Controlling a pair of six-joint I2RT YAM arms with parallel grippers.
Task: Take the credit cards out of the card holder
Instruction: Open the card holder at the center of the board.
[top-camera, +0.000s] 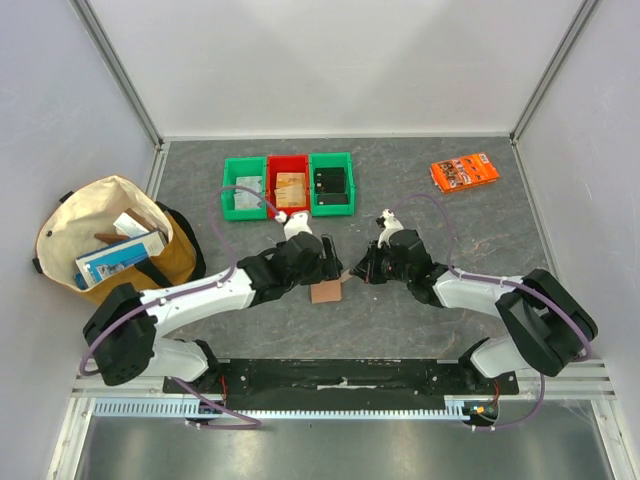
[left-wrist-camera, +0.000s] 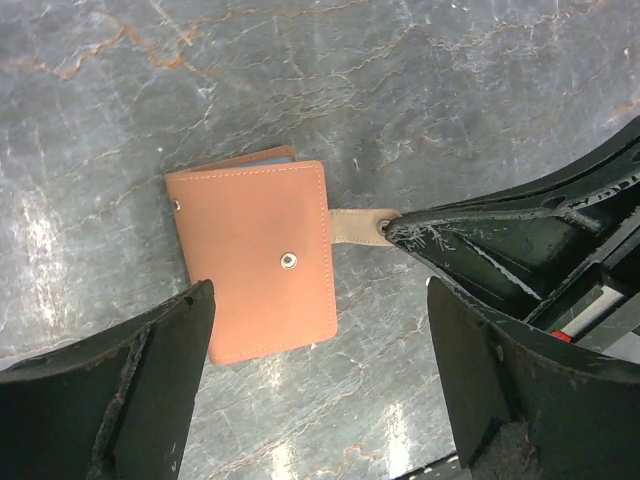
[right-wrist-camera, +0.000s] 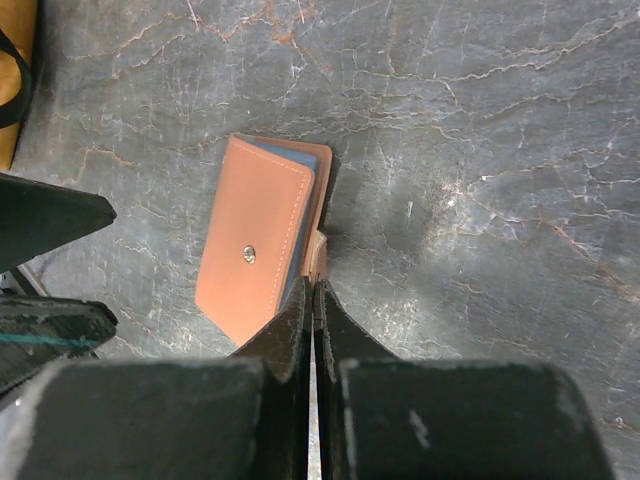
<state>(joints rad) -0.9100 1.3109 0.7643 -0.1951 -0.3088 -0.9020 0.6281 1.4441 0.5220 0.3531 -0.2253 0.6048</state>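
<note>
Standing by the table (top-camera: 420, 310), I saw the card holder (top-camera: 326, 291) lying flat on the grey marbled top between the two arms, folded, snap stud upward. From overhead the left gripper (top-camera: 333, 266) and right gripper (top-camera: 358, 272) merely crowded over it, and I could not tell there how either pair of fingers stood. The left wrist camera settled one: its own fingers were spread wide apart above the holder, touching nothing, and the other arm's tip met the pale tab (left-wrist-camera: 355, 225). The right wrist camera showed those fingers pressed together, pinching that tab, and a bluish edge inside the slightly lifted cover. Only the overhead view took in the far side: a row of bins (top-camera: 288, 160), green, red, green, with greyish, tan and black items lying inside.
</note>
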